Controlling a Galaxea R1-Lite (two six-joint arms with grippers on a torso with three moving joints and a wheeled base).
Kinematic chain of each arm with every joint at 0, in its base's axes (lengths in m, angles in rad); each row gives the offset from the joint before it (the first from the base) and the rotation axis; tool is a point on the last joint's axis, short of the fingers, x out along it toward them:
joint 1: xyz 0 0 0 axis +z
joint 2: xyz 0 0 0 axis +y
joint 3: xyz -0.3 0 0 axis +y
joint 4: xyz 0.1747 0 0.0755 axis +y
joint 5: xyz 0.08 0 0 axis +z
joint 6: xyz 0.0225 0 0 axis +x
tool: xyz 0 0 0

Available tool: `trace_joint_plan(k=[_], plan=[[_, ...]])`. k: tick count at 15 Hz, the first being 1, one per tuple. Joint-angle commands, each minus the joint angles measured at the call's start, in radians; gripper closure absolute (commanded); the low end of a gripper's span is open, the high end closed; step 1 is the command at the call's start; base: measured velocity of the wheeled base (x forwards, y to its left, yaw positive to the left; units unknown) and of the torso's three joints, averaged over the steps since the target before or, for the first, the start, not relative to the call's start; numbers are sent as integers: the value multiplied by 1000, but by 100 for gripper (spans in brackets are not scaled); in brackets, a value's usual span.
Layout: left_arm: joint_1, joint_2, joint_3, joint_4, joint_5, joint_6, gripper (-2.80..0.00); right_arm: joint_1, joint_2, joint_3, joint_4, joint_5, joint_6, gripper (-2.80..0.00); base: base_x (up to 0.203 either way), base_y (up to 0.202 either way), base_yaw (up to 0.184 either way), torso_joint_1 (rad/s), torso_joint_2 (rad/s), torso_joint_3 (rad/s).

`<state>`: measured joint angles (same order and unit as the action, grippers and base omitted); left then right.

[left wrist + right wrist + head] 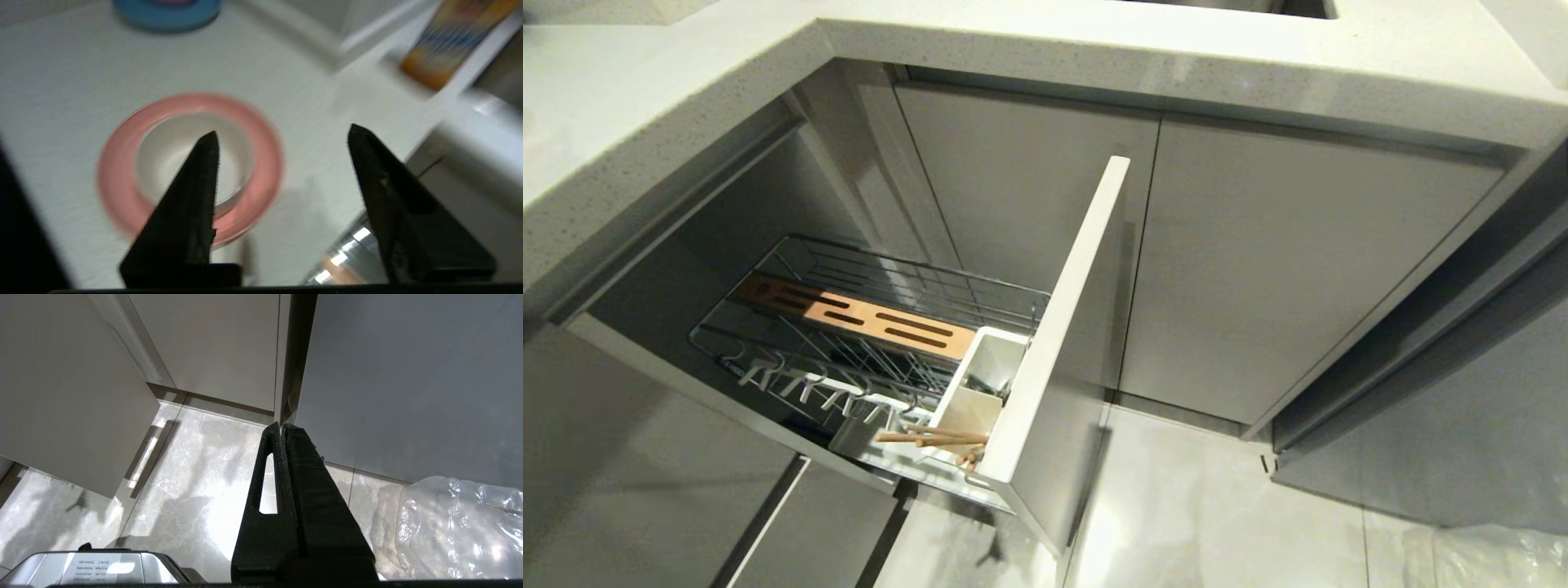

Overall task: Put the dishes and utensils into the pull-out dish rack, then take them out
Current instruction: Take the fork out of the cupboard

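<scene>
Presently: cream-white bowl nested on pink plate on the countertop, below the open, empty left gripper; probably rigid, glossy, breakable, best pinched across the rim.

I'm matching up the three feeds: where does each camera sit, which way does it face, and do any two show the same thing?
Head view: high on the robot, looking down at the pull-out dish rack with chopsticks; no arm shows.
Left wrist view: behind the open left gripper, facing the counter, pink plate and cream bowl.
Right wrist view: behind the shut right gripper, facing floor and cabinet doors.
Head and right wrist share that floor.
</scene>
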<state>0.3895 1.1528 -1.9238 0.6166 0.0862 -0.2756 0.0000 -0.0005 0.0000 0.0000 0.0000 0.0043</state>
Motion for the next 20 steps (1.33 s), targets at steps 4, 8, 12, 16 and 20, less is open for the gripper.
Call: trace_joint_plan(k=[4,8,12,16,20], plan=[[-107,-92,48,-93,-238,-377,0,0,0,0,0,0,0,0,0,0,0,0,0,0],[-219,-100,137,-94,-553,-477,0,0,0,0,0,0,0,0,0,0,0,0,0,0],[-270,-27,184,-72,-778,-440,0,0,0,0,0,0,0,0,0,0,0,0,0,0],[-345,132,175,20,-756,-274,0,0,0,0,0,0,0,0,0,0,0,0,0,0],[-600,277,150,165,-401,-124,0,0,0,0,0,0,0,0,0,0,0,0,0,0]])
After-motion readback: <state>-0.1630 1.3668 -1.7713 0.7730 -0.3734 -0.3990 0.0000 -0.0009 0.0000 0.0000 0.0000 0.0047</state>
